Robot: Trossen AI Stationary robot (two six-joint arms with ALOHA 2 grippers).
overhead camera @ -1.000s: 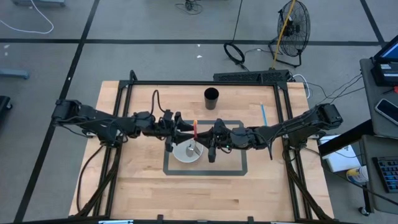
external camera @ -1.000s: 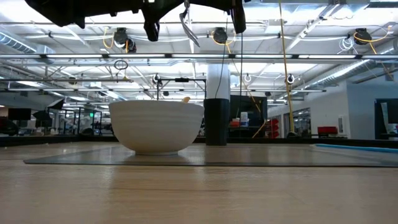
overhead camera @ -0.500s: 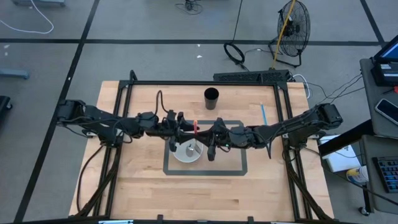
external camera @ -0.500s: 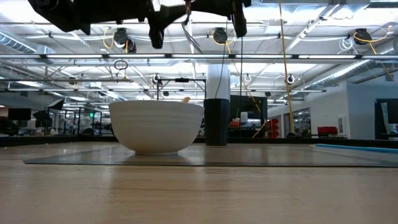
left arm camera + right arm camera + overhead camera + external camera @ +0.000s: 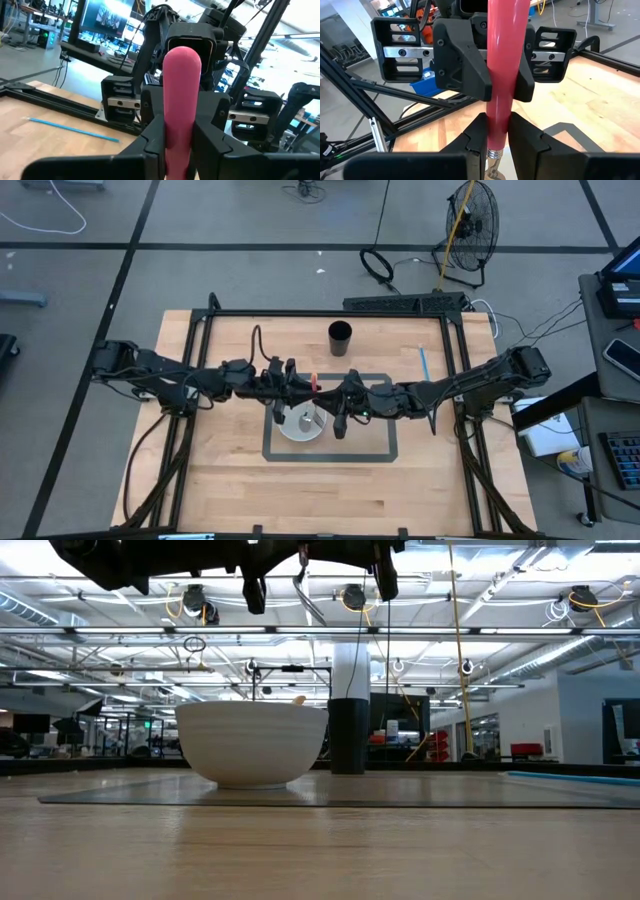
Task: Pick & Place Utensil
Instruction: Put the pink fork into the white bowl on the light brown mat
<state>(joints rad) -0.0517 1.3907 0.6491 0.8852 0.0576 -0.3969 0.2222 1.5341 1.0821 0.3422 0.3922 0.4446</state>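
A utensil with a red handle (image 5: pixel 313 384) and a metal end (image 5: pixel 308 592) hangs tilted above the white bowl (image 5: pixel 302 423), which stands on a grey mat (image 5: pixel 375 442) at the table's middle. My left gripper (image 5: pixel 297 385) reaches in from the left and is shut on the handle. My right gripper (image 5: pixel 334 396) reaches in from the right and is also shut on it. The two grippers face each other closely. My left gripper pinches the red handle (image 5: pixel 181 107) between its two fingers (image 5: pixel 151 141), short of the rounded free end (image 5: pixel 182 56). It comes level from the table's left, fingers across the handle. The utensil is lifted clear above the bowl. My right gripper pinches the same handle (image 5: pixel 499 117) between its two fingers (image 5: pixel 476 134), close to the metal neck (image 5: pixel 493 155). It comes level from the table's right, fingers across the handle. The metal end hangs below, clear of the bowl.
A black cup (image 5: pixel 340 338) stands toward the far edge, behind the bowl. A thin blue stick (image 5: pixel 423 362) lies on the wood at the right. A pale tip (image 5: pixel 297 699) shows above the bowl's rim. Bare wood lies along the near edge.
My left gripper has edged toward the right, up to the red handle, and has shut on it. The right gripper and the utensil have stayed where they were above the bowl.
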